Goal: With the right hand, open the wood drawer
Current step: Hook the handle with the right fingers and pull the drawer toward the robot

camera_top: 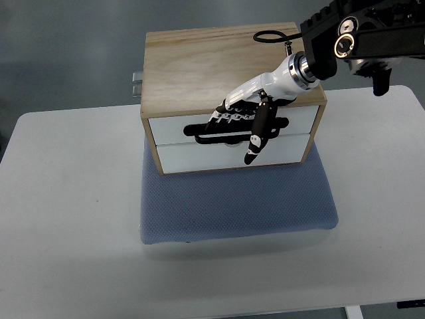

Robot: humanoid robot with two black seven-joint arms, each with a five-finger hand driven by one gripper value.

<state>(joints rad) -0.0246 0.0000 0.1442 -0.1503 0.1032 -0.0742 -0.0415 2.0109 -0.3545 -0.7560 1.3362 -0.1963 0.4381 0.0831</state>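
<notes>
On the white table (73, 219), a blue-grey mat (232, 206) lies flat, and the wood drawer unit (219, 60) sits on its far part. The unit is a light wooden box with two white drawer fronts facing the camera, one above the other. The upper drawer (302, 118) carries a black slot handle (199, 131) across its front; the lower drawer (199, 156) sits directly beneath it. Both fronts appear flush with the wooden frame.

The right hand (242, 119) enters from the upper right edge, its black forearm crossing above the back corner of the unit. The white-and-black hand reaches down over the top front edge of the box. Its fingers (226, 114) are open and nearly straight at the black handle of the upper drawer. The thumb (257, 139) extends separately downward, its black tip lying over the lower drawer front.

A small metal fitting (137, 83) projects from the left side of the unit.
</notes>
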